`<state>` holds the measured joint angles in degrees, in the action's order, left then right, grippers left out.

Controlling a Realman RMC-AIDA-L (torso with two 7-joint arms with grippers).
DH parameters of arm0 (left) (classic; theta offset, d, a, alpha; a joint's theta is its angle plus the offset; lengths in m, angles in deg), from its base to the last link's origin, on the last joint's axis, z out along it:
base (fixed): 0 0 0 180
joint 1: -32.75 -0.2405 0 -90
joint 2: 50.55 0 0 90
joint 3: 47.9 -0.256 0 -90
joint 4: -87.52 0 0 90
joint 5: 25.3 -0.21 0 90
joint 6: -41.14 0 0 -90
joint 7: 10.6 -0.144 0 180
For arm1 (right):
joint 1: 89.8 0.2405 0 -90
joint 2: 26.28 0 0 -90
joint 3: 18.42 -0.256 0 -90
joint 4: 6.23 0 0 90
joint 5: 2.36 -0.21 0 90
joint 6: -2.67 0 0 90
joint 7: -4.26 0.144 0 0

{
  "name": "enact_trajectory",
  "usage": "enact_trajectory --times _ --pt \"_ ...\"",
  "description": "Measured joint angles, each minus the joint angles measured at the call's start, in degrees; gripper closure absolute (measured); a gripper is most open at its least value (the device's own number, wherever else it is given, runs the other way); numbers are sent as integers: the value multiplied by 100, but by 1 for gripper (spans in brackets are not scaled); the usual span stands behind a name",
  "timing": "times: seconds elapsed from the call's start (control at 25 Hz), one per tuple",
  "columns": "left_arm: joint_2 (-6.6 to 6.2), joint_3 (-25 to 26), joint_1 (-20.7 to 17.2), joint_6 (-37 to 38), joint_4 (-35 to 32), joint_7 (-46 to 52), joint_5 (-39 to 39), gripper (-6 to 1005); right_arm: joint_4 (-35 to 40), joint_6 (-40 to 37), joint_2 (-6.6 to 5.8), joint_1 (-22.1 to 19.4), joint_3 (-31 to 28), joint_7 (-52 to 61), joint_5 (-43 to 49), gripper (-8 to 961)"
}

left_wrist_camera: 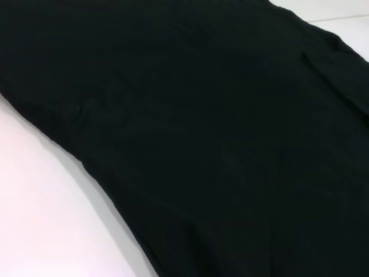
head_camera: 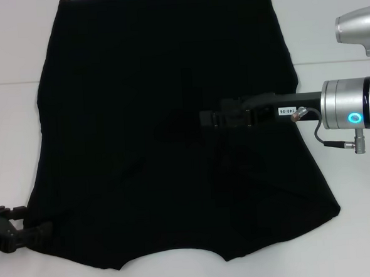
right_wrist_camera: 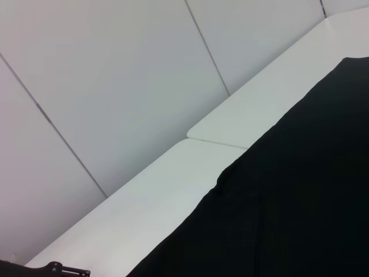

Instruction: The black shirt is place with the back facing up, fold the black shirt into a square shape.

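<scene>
The black shirt (head_camera: 139,116) lies spread flat on the white table (head_camera: 8,124), plain side up, with a curved notch in its near edge. My right gripper (head_camera: 216,119) reaches in from the right and hovers over the shirt's middle, black against black cloth. My left gripper (head_camera: 27,233) sits low at the shirt's near left corner, right at the cloth's edge. The left wrist view is filled mostly by the shirt (left_wrist_camera: 230,144). In the right wrist view the shirt (right_wrist_camera: 300,202) covers the lower right.
White table surface (right_wrist_camera: 173,190) runs around the shirt on the left, right and far sides. Grey wall panels (right_wrist_camera: 115,75) stand beyond the table's edge. A seam crosses the table (head_camera: 337,62) at the far right.
</scene>
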<state>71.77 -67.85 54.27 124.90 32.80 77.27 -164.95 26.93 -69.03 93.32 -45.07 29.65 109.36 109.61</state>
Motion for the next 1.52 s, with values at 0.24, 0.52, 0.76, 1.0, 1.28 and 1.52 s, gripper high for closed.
enact_trajectory --times 0.24,0.52,0.76,1.0,1.28,1.52 --pt "-41 -21 37 109 16 41 -5 240 3 -23 -4 -29 0 0 3 72" --pt "-39 3 26 114 -13 99 -9 437 27 -76 -27 -48 0 -1 10 72" --pt "-36 18 20 114 -22 107 -9 681 19 -142 -82 -91 70 0 18 72" --pt "-26 19 26 115 -51 108 -6 908 77 -161 -246 -258 259 401 114 72" --pt "-10 18 31 131 -59 156 52 978 159 -727 -627 -648 245 1055 310 72" --pt "2 18 46 278 -58 204 154 978 261 -1228 -1016 -1164 234 1459 334 72"
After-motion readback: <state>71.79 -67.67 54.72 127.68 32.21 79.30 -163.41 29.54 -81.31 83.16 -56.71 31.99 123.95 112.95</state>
